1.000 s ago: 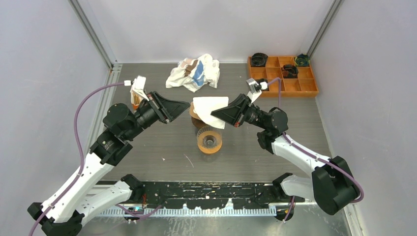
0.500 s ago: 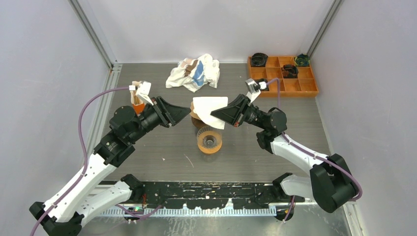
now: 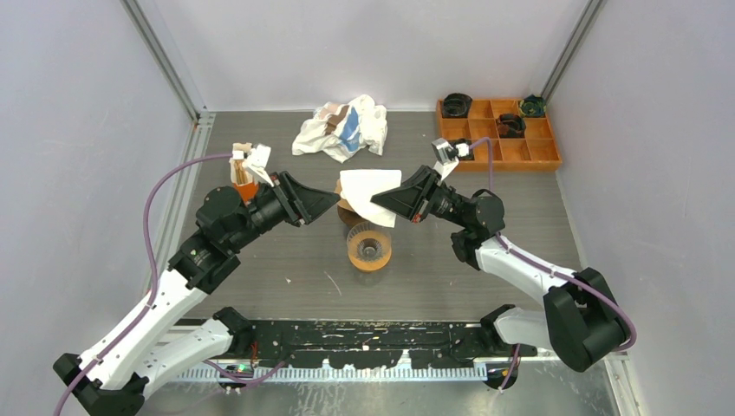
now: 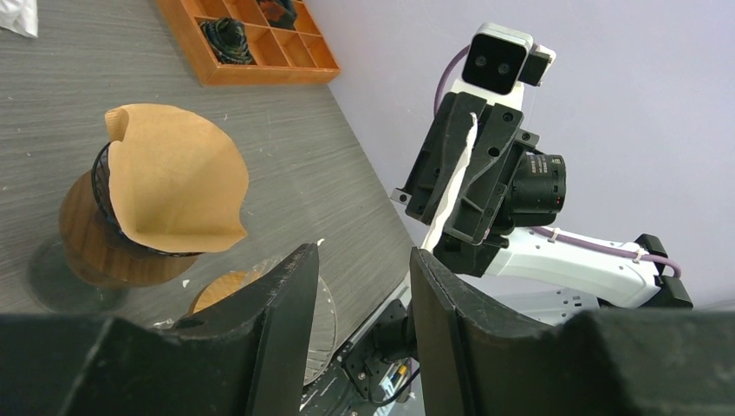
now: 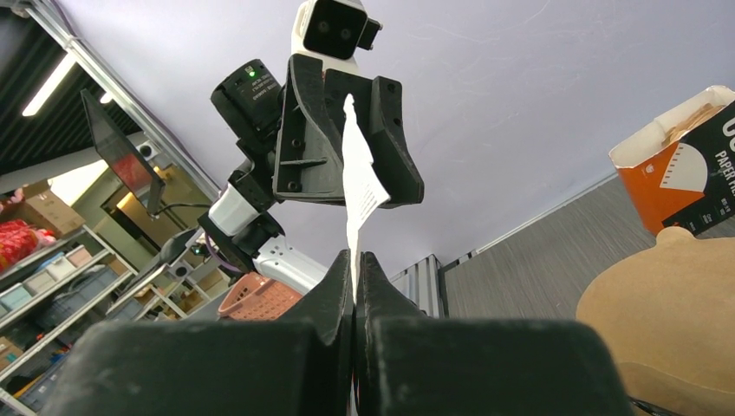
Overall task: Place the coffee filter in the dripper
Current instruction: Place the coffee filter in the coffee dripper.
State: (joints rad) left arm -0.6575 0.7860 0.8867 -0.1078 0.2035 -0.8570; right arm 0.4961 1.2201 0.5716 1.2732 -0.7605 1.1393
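While the right gripper (image 3: 381,202) is clenched on one edge of the white filter (image 3: 360,187), holding the sheet up off the surface (image 3: 286,260), the left gripper (image 3: 322,201) faces it from just beside the filter's far edge, fingers spread and holding nothing. The amber dripper (image 3: 369,249) sits on the surface below the right gripper's tips and a little toward the arm bases, and looks empty. It is probably the target, since the brown filter (image 4: 173,186) just beyond both grippers already fills a dark cone on a wooden stand (image 4: 87,247). The step in hand appears to be opening the flat filter into a cone. To do that well, the left gripper should close lightly on only one ply of the free edge, opposite the right gripper's pinch. The two grippers should then draw apart gently, because the paper is thin and limp and looks likely to crease or tear. It shows nearly edge-on from the wrist views, with a soft bend. Lowering it point first should let the dripper's ribbed, funnel-shaped wall, which looks like translucent plastic, centre it. Letting go too high risks the light sheet drifting onto the brown filter beside it. A cardboard filter box (image 5: 685,173) stands behind the left gripper. A crumpled bag (image 3: 342,128) and an orange compartment tray (image 3: 520,154) lie well beyond both grippers.
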